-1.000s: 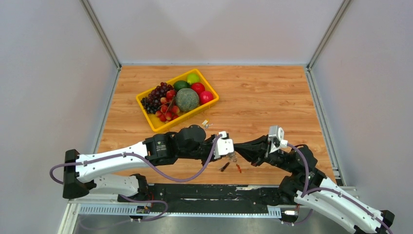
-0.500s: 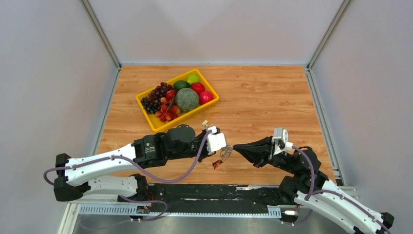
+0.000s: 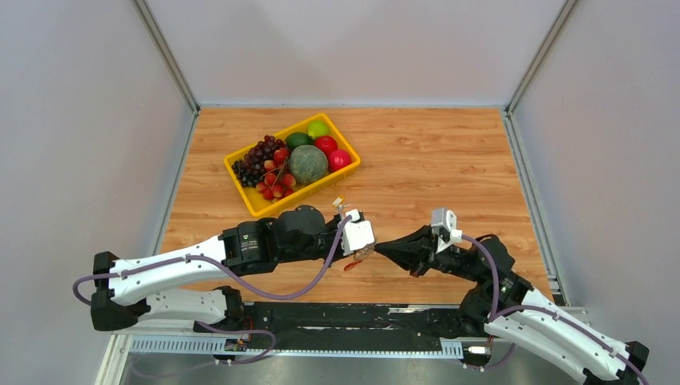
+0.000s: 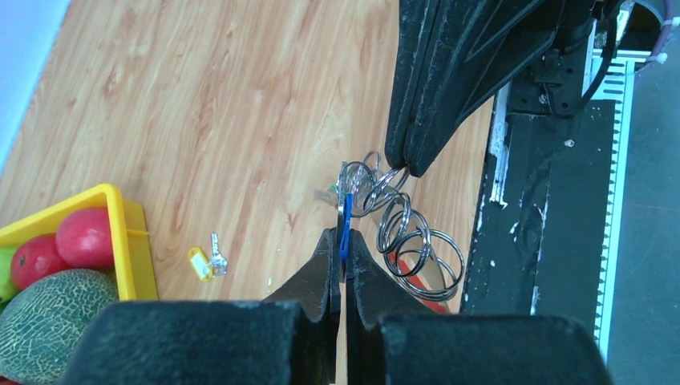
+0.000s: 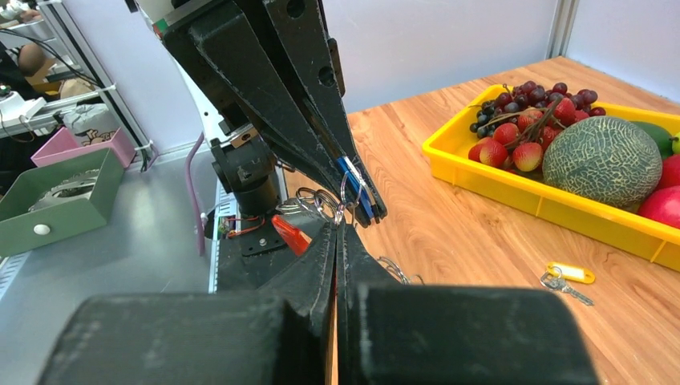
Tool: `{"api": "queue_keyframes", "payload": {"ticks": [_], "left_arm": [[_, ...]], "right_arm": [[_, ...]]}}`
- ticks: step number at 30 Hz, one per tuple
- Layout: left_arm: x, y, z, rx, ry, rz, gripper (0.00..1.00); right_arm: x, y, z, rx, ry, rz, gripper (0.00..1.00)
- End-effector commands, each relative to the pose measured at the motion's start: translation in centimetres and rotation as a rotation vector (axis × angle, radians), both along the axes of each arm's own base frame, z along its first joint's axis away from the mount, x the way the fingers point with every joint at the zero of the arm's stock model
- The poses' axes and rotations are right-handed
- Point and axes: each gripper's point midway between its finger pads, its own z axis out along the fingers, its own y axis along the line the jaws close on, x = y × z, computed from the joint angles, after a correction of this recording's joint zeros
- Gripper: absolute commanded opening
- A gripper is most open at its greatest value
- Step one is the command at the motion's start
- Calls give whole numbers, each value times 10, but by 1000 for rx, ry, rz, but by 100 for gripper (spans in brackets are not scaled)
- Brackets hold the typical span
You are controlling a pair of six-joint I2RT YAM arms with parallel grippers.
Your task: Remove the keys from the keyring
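Note:
My left gripper [image 4: 342, 234] is shut on a blue-headed key [image 4: 344, 227], held above the table's near edge. From the key hangs the keyring [image 4: 405, 237], a chain of silvery rings with a red fob [image 5: 290, 234] at its lower end. My right gripper [image 5: 337, 228] is shut, its tips pinching a ring at the top of the cluster, right beside the left tips. In the top view the two grippers meet [image 3: 370, 249] tip to tip, with the fob [image 3: 350, 265] dangling below. A loose key with a yellow tag [image 3: 340, 203] lies on the table behind them.
A yellow tray [image 3: 257, 206] with grapes, a melon and other fruit stands at the back left. The black base rail [image 4: 529, 200] runs on my side of the hanging rings. The yellow-tagged key [image 5: 568, 277] lies between the tray and the grippers.
Half a second ago my right gripper was already shut on the keyring; it still pinches a ring. My left gripper keeps the key lifted.

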Motion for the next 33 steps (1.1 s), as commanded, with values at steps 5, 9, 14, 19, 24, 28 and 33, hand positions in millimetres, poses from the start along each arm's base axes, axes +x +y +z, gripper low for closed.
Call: {"api": "queue_keyframes", "payload": {"ticks": [5,9,14,19,24,28,33], "left_arm": [[-5,-11,17,-8,-19,-67,0],[-4,-12,11,25,-19,-71,0],[-6,-16,9,28,-18,-86,0],[17,-4,1,72,-37,72,0],[33,12,-5,109,-48,193,0],[40,20,-11,155,-35,262,0],[44,28,-24,258,3,340,0]], "right_arm": [[-4,5,18,10,-23,37,0],[-1,9,14,-10,-11,41,0],[5,12,13,-15,-1,19,0],[14,5,15,7,1,-49,42],[19,-8,14,37,-4,-116,55],[18,-15,12,54,1,-142,58],[23,-19,5,51,35,-177,61]]}}
